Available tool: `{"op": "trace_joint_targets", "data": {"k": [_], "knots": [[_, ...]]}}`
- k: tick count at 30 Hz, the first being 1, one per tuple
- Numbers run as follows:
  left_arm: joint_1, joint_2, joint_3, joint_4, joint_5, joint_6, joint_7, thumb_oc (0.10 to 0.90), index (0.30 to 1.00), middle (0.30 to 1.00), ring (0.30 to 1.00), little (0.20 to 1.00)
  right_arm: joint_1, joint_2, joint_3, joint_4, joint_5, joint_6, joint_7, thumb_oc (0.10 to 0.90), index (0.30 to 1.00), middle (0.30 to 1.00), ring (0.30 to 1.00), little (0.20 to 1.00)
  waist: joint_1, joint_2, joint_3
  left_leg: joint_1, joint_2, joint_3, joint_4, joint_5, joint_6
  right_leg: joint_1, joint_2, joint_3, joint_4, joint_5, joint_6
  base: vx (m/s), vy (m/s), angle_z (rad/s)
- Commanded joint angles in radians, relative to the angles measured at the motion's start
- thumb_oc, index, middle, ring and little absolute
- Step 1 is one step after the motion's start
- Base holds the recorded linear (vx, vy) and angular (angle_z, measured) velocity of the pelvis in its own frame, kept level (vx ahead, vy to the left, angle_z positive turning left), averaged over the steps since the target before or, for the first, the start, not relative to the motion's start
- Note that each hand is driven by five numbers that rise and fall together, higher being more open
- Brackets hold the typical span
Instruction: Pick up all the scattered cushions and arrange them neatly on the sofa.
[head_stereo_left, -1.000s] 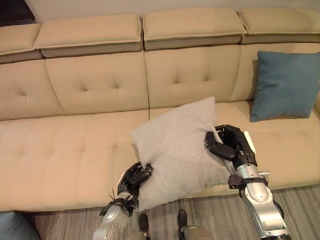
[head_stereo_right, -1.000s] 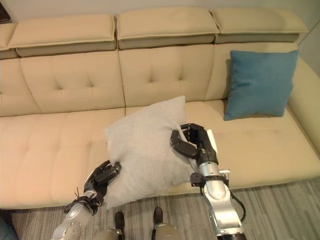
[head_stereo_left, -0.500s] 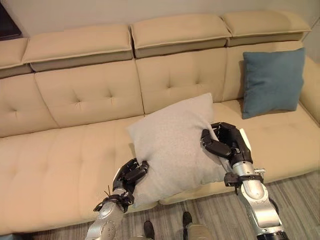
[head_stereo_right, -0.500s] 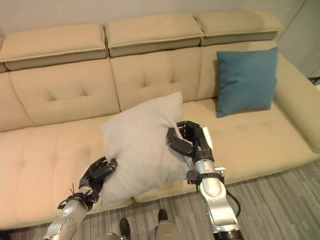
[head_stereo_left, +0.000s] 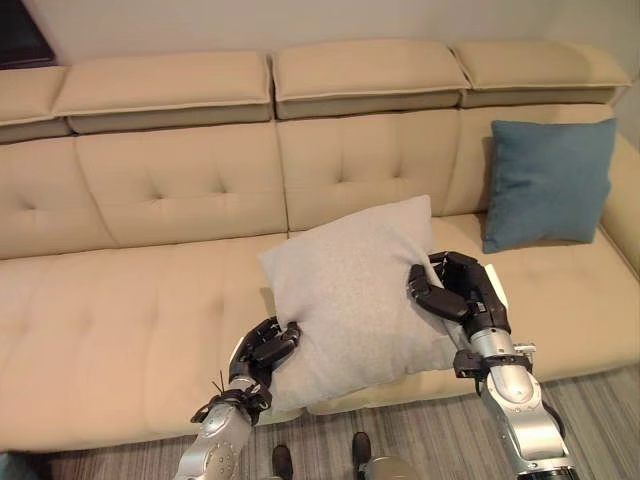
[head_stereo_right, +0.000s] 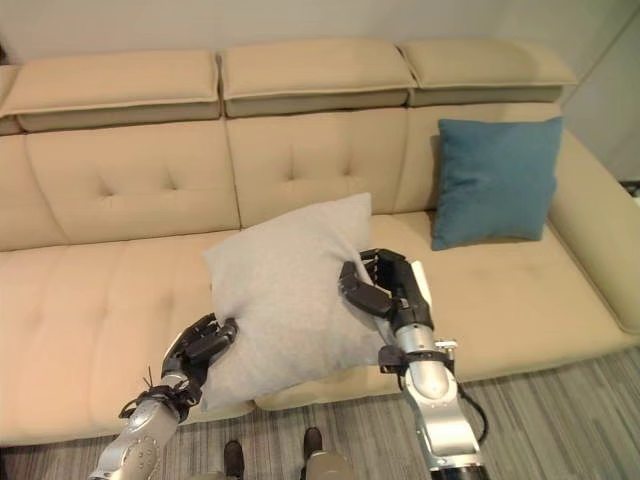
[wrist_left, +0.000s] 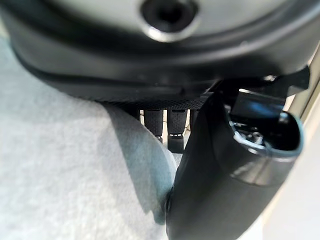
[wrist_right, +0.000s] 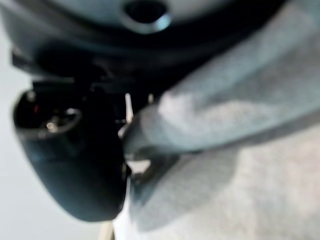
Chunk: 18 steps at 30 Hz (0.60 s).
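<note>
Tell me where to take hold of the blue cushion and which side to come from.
Grip the blue cushion by its two side edges, a hand on each, coming from the front. It stands upright against the sofa backrest, so the back is blocked, while both sides look free. The left hand and right hand now clamp the grey cushion.

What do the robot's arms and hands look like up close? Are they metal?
They look partly metal. Each forearm is a smooth silver-grey shell narrowing to a ringed wrist with small dark fittings. The left hand and right hand are dark, nearly black, built of jointed segments like a person's fingers and thumb. The right hand shows a white piece along its outer side. Thin dark wires sprout at the left wrist.
</note>
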Motion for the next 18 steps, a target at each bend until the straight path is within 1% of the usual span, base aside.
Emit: {"op": "trace_joint_targets", "data": {"k": [1,2,3,4,5,6,9,11,12,13,15,17,18], "knots": [[-0.122,-0.057,-0.026,-0.192,-0.018,-0.123,-0.122,0.400,0.300,0.300,0.300,0.300,-0.072,0.011,0.023,-0.144,0.054,-0.142,0.030,0.400,0.300,0.300,0.300,0.300,-0.013,-0.039,-0.067,-0.026,0.008,0.037,0.219,-0.205,-0.009,0.043,0.025,0.036,-0.058,-0.056,0.004,0.05,0.002,0.10],[-0.122,-0.057,-0.026,-0.192,-0.018,-0.123,-0.122,0.400,0.300,0.300,0.300,0.300,-0.072,0.011,0.023,-0.145,0.054,-0.142,0.030,0.400,0.300,0.300,0.300,0.300,-0.013,-0.039,-0.066,-0.026,0.007,0.037,0.218,-0.205,-0.009,0.043,0.025,0.036,-0.058,-0.056,0.004,0.10,0.033,0.13],[-0.118,-0.055,-0.025,-0.188,-0.014,-0.121,-0.122,0.400,0.300,0.300,0.300,0.300,-0.067,0.011,0.019,-0.144,0.055,-0.140,0.029,0.400,0.300,0.300,0.300,0.300,-0.010,-0.042,-0.071,-0.042,0.021,0.045,0.160,-0.196,-0.002,0.054,0.021,0.029,-0.066,-0.062,0.011,0.12,0.043,0.12],[-0.114,-0.054,-0.027,-0.187,-0.008,-0.118,-0.122,0.400,0.300,0.300,0.300,0.300,-0.065,0.012,0.016,-0.143,0.056,-0.140,0.027,0.400,0.300,0.300,0.300,0.300,-0.009,-0.039,-0.077,-0.038,0.027,0.042,0.098,-0.179,0.001,0.057,0.025,0.028,-0.071,-0.062,0.015,0.23,0.090,0.12],[-0.115,-0.051,-0.030,-0.187,-0.001,-0.115,-0.119,0.400,0.300,0.300,0.300,0.300,-0.069,0.015,0.015,-0.140,0.061,-0.142,0.018,0.400,0.300,0.300,0.300,0.300,-0.003,-0.033,-0.085,-0.048,0.031,0.030,-0.005,-0.113,-0.007,0.069,0.034,0.027,-0.089,-0.065,0.022,0.17,0.065,0.05],[-0.114,-0.051,-0.031,-0.187,-0.001,-0.115,-0.119,0.400,0.300,0.300,0.300,0.300,-0.068,0.015,0.015,-0.140,0.061,-0.142,0.018,0.400,0.300,0.300,0.300,0.300,-0.004,-0.034,-0.086,-0.045,0.029,0.029,-0.012,-0.109,-0.008,0.070,0.032,0.027,-0.090,-0.065,0.022,0.18,0.076,0.11],[-0.120,-0.047,-0.032,-0.194,-0.007,-0.119,-0.108,0.400,0.300,0.300,0.300,0.300,-0.072,0.023,0.011,-0.132,0.076,-0.147,-0.002,0.400,0.300,0.300,0.300,0.300,0.015,-0.036,-0.084,-0.103,0.027,-0.004,-0.125,-0.060,-0.017,0.102,0.038,0.042,-0.118,-0.083,0.027,0.16,0.081,0.01],[-0.125,-0.045,-0.033,-0.199,-0.019,-0.124,-0.098,0.400,0.300,0.300,0.300,0.300,-0.078,0.026,0.011,-0.129,0.076,-0.150,-0.015,0.400,0.300,0.300,0.300,0.300,0.029,-0.038,-0.072,-0.148,0.026,-0.039,-0.149,-0.038,-0.028,0.121,0.041,0.062,-0.117,-0.097,0.027,0.20,0.140,0.00],[-0.123,-0.044,-0.031,-0.195,-0.016,-0.125,-0.100,0.400,0.300,0.300,0.300,0.300,-0.081,0.028,0.014,-0.127,0.075,-0.149,-0.011,0.400,0.300,0.300,0.300,0.300,0.032,-0.030,-0.076,-0.133,0.026,-0.054,-0.176,-0.035,-0.025,0.126,0.041,0.072,-0.114,-0.104,0.031,0.24,0.203,0.02],[-0.116,-0.041,-0.033,-0.194,-0.013,-0.122,-0.104,0.400,0.300,0.300,0.300,0.300,-0.078,0.030,0.016,-0.130,0.065,-0.149,-0.006,0.400,0.300,0.300,0.300,0.300,0.033,-0.021,-0.081,-0.122,0.030,-0.061,-0.179,-0.013,-0.028,0.138,0.042,0.075,-0.112,-0.111,0.036,0.28,0.247,-0.21],[-0.109,-0.038,-0.034,-0.191,-0.011,-0.121,-0.103,0.400,0.300,0.300,0.300,0.300,-0.070,0.035,0.017,-0.133,0.050,-0.145,-0.004,0.400,0.300,0.300,0.300,0.300,0.032,-0.017,-0.096,-0.106,0.025,-0.055,-0.168,0.008,-0.025,0.147,0.018,0.087,-0.088,-0.115,0.047,0.28,0.260,-0.19],[-0.113,-0.025,-0.039,-0.191,0.006,-0.121,-0.101,0.400,0.300,0.300,0.300,0.300,-0.070,0.043,0.024,-0.134,0.038,-0.138,0.001,0.400,0.300,0.300,0.300,0.300,0.033,-0.019,-0.103,-0.088,0.011,-0.048,-0.159,-0.004,-0.002,0.131,-0.007,0.113,-0.015,-0.125,0.065,0.22,0.245,0.02],[-0.113,-0.025,-0.039,-0.191,0.006,-0.121,-0.101,0.400,0.300,0.300,0.300,0.300,-0.070,0.043,0.024,-0.135,0.037,-0.138,0.001,0.400,0.300,0.300,0.300,0.300,0.035,-0.020,-0.103,-0.088,0.011,-0.045,-0.158,-0.005,-0.001,0.128,-0.008,0.116,-0.011,-0.128,0.066,0.15,0.196,-0.12]]}}
